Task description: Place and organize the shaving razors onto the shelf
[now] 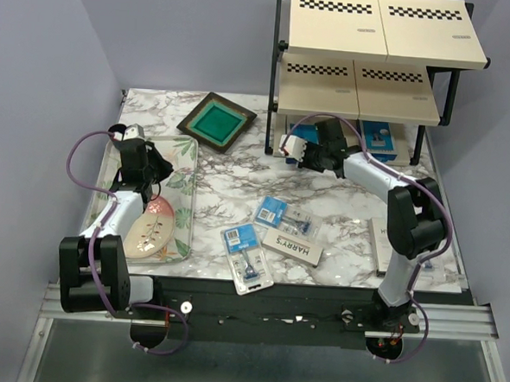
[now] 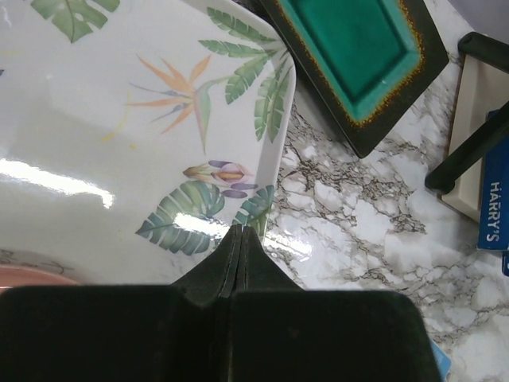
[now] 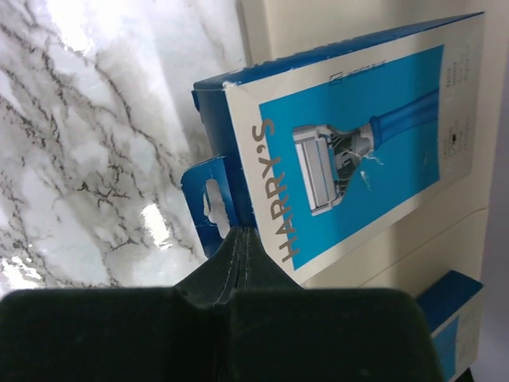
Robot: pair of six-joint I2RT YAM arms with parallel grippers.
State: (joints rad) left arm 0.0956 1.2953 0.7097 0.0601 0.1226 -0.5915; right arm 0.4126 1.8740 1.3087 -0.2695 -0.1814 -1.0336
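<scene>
Marbled tabletop [image 1: 230, 181] fronts the black-framed three-tier shelf [image 1: 330, 92], where the right gripper [image 3: 241, 231], pinching a blue-and-white HARRY'S razor box [image 3: 358, 135] by its tab, should ease it in level; left gripper [image 2: 241, 231] pressed together, empty.

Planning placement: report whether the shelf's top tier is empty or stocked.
Empty: the top tier shows only bare beige boards with checker strips; nothing lies on it.

The marble table [image 1: 230, 176] carries a floral tray [image 1: 188, 157] at left, a green-centred dish [image 1: 216, 121] behind it, and the shelf [image 1: 369, 29] at back right. Two blister packs [image 1: 271, 212] lie mid-table beside a white box [image 1: 293, 245]; another white box [image 1: 378, 244] lies near the right edge.
</scene>
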